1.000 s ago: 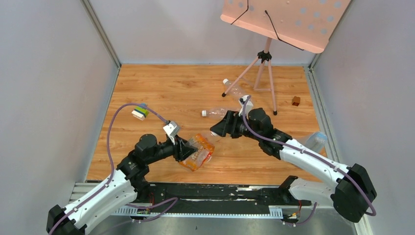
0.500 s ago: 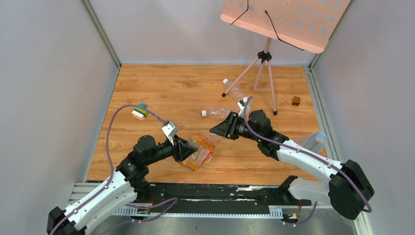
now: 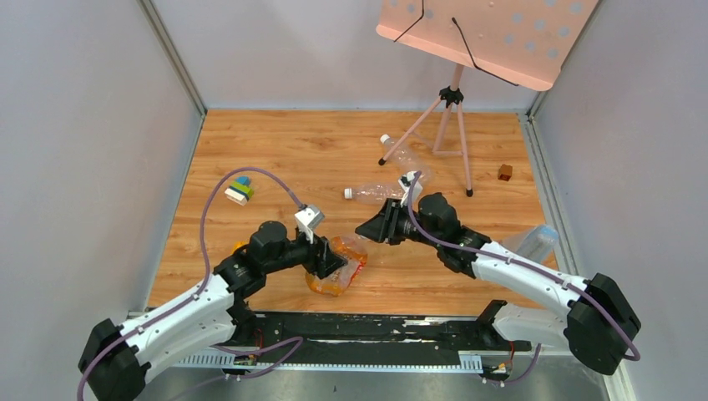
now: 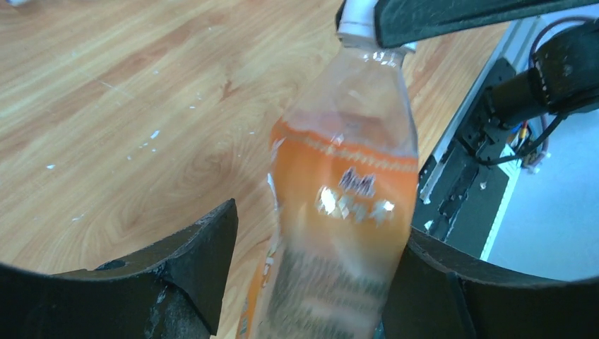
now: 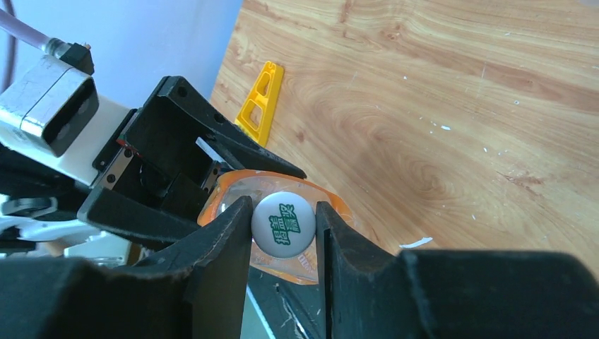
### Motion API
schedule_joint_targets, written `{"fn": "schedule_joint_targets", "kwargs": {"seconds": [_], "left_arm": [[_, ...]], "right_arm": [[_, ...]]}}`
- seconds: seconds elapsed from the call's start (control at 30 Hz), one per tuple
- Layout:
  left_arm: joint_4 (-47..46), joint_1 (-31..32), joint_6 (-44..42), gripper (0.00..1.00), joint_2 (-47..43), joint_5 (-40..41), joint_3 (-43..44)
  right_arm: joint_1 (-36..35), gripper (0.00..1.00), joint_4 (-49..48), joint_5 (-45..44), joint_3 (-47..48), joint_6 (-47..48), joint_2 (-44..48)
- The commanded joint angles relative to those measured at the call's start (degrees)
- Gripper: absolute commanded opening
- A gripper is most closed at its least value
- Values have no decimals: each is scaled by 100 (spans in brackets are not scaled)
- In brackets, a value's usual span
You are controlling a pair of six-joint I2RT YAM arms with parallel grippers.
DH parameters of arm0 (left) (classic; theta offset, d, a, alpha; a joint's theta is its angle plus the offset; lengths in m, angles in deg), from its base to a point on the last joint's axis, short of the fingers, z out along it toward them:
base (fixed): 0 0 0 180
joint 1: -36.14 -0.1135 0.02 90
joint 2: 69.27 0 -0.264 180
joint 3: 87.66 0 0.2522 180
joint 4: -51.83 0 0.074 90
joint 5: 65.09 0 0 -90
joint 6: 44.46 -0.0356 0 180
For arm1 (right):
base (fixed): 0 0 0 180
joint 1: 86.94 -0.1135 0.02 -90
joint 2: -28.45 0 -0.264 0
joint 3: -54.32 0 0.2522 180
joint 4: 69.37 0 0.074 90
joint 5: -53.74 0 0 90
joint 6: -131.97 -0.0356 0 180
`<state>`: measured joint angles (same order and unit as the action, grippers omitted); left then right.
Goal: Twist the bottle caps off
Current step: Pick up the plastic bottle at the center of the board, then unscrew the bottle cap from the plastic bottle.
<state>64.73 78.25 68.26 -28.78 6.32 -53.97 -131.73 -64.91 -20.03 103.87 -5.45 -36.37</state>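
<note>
Between the tips of my right gripper [image 5: 282, 224] sits the white bottle cap [image 5: 284, 215], pinched on both sides. A second ago those jaws stood wide and short of it. Around the body of the orange-labelled bottle [image 4: 339, 183] my left gripper [image 4: 321, 226] has slackened. One finger [image 4: 205, 247] stands clear of the plastic and the other lies against it, where earlier both were clenched. My left arm has also turned and sunk a little. Its purple cable [image 3: 250, 170] no longer crosses the block stack [image 3: 240, 190], which is now fully in sight.

Margins: behind both sets of jaws the near rail [image 3: 376, 324] runs close under the bottle. On the far side of my right jaws a clear bottle [image 3: 373, 193] lies near, and a foot of the tripod [image 3: 451, 125] stands close behind that wrist. Past the outer side of my left jaws a yellow piece [image 5: 260, 102] lies flat on the boards. Ahead of the left jaws, bare wood floor [image 3: 284, 142] runs to the far wall.
</note>
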Motion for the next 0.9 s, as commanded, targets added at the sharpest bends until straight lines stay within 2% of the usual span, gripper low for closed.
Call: {"fn": "schedule_joint_targets", "kwargs": {"seconds": [0.0, 0.07, 0.17, 0.23, 0.33, 0.47, 0.57, 0.77, 0.8, 0.87], "left_arm": [[192, 454, -303, 74, 577, 614, 629], [264, 743, -378, 74, 844, 906, 801], [440, 864, -464, 67, 1170, 1215, 979], [539, 891, -510, 63, 1224, 1441, 1013], [518, 896, -550, 63, 1086, 1656, 892], [66, 894, -593, 63, 783, 1472, 646], [-202, 896, -636, 55, 654, 1289, 541], [-406, 896, -727, 41, 698, 925, 476], [-412, 896, -735, 42, 735, 891, 477], [-448, 894, -763, 49, 778, 799, 473]], "right_arm": [[-211, 12, 218, -709, 294, 275, 123], [-214, 12, 175, -887, 209, 103, 175], [-212, 12, 3, -973, 33, -124, 337], [-205, 12, -32, -1010, -60, -270, 452], [-212, 12, -84, -1059, -236, -546, 575], [-206, 12, -395, -938, -468, -896, 593], [-210, 12, -788, -722, -623, -1075, 557], [-205, 12, -788, -554, -567, -907, 417], [-212, 13, -848, -510, -583, -861, 424], [-211, 13, -832, -464, -571, -800, 439]]}}
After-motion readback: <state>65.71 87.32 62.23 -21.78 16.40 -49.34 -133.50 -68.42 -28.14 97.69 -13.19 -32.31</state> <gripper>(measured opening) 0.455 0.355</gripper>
